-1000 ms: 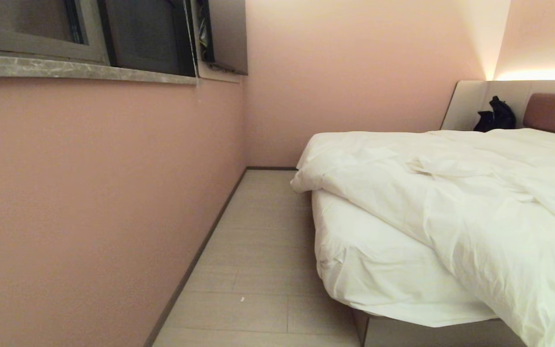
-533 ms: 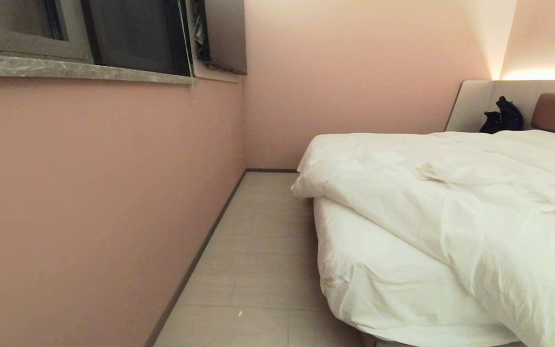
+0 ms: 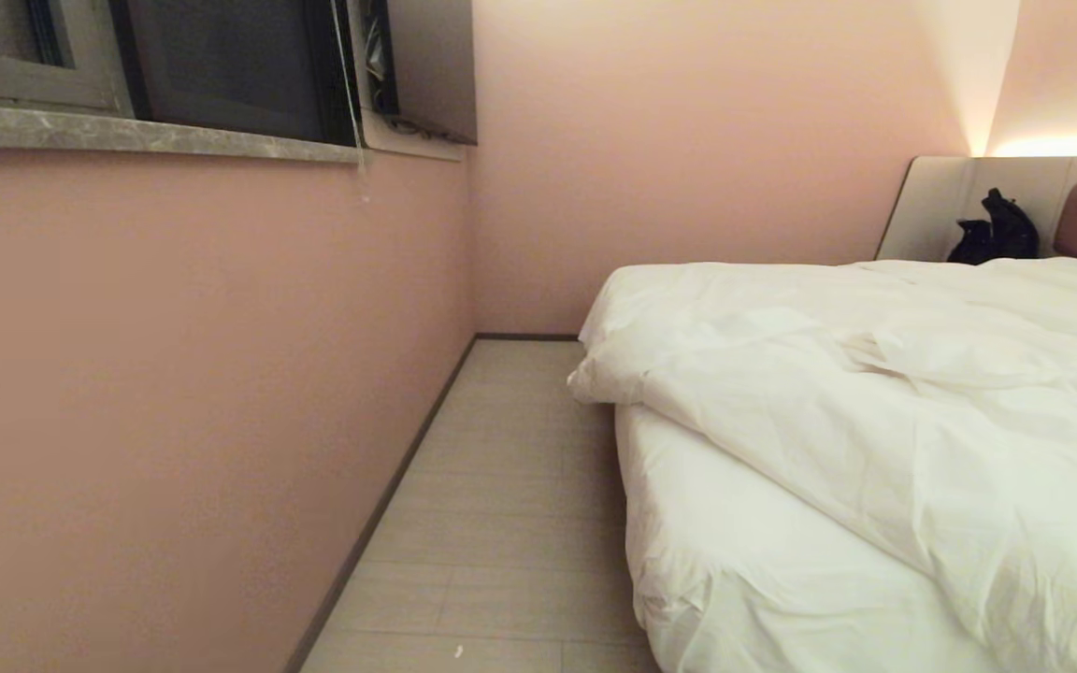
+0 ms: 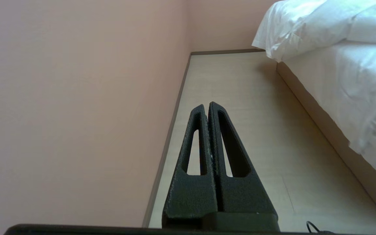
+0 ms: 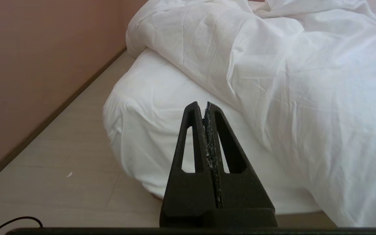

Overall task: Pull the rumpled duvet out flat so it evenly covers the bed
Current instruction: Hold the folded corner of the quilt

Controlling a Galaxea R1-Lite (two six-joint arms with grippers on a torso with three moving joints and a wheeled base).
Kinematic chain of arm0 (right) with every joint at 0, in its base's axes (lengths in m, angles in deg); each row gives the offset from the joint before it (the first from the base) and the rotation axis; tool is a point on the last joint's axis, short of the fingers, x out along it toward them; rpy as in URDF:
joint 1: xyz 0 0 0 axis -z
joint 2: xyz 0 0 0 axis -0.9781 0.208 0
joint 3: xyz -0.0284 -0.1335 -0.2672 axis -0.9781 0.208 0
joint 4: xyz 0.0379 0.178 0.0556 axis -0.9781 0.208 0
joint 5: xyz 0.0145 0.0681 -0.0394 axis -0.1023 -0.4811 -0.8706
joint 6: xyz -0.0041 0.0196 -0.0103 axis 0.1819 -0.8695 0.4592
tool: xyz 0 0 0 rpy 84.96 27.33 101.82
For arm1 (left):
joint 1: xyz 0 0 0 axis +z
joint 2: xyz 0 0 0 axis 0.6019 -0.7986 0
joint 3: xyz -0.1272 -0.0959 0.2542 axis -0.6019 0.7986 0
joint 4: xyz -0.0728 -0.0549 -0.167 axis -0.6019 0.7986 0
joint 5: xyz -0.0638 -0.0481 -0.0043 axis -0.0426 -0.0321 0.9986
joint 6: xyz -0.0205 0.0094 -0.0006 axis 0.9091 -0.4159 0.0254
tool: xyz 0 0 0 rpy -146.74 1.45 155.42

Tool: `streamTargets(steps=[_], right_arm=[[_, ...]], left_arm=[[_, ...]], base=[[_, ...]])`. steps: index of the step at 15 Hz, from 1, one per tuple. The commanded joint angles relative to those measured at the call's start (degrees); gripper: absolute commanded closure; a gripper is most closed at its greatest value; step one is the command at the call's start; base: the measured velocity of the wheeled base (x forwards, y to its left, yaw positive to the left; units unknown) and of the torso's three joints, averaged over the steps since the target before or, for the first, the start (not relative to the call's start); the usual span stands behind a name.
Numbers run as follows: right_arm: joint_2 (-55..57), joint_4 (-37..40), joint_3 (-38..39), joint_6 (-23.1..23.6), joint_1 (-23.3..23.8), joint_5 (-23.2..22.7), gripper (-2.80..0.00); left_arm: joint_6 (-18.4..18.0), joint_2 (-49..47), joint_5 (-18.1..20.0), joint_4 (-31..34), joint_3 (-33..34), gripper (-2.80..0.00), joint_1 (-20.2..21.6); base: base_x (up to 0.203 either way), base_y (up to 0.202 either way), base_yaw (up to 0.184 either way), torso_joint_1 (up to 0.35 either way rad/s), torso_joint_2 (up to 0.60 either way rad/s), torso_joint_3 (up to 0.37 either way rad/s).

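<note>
The rumpled white duvet (image 3: 875, 393) lies crooked on the bed (image 3: 716, 579), pulled back from the near left corner so the sheeted mattress shows there. One duvet corner (image 3: 595, 383) hangs over the bed's left side. Neither arm appears in the head view. My left gripper (image 4: 207, 106) is shut and empty, out over the floor of the aisle between wall and bed. My right gripper (image 5: 204, 105) is shut and empty too, pointing at the bare mattress corner (image 5: 135, 117) with the duvet (image 5: 273, 65) just beyond it.
A pink wall (image 3: 174, 393) with a stone window sill (image 3: 146, 136) runs along the left. A narrow strip of pale floor (image 3: 501, 505) lies between it and the bed. A black object (image 3: 992, 229) sits by the grey headboard panel (image 3: 940, 201).
The whole head view has shifted: the bed now sits lower and further right and its grey base has dropped out of the picture, so the camera moved. The duvet itself lies as before.
</note>
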Motion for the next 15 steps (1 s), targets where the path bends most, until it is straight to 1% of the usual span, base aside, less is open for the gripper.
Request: streamTargets(steps=[1,4,15], right_arm=[[0.0,0.0,0.0,0.0,0.0,0.0,0.00],[0.0,0.0,0.0,0.1,0.0,0.0,0.00],[0.0,0.0,0.0,0.1,0.0,-0.1,0.00]], left_arm=[[0.0,0.0,0.0,0.1,0.0,0.00,0.0],[0.1,0.0,0.0,0.1,0.0,0.00,0.0],[-0.3,0.0,0.1,0.2,0.0,0.00,0.0]], base=[[0.198,0.000,0.002,0.003,0.00,0.002],[0.173,0.000,0.002,0.005,0.00,0.003],[0.000,0.000,0.000,0.000,0.00,0.000]])
